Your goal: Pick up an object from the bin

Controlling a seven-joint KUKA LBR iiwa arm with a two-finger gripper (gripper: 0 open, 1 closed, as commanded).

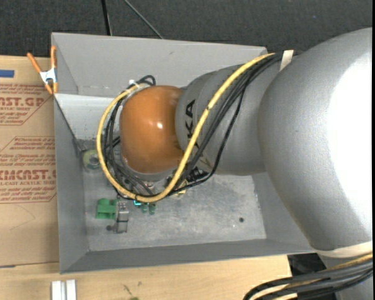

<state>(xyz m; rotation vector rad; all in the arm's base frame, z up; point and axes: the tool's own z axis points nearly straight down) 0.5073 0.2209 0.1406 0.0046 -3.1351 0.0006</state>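
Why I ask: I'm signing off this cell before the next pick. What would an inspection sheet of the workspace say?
Surface: grey metal bin, floor scuffed and speckled.
Job's things: a small green block with a small grey piece beside it, front-left; a small round thing by the left wall; a green bit at the arm's edge.
Clutter: nothing seen.
Gripper: gripper under the orange wrist cover, low over the bin's left half; whether it holds anything cannot be told.
Cables: yellow and black cables loop round the cover and run up the arm.
Surroundings: pale wooden surface in front of the bin.
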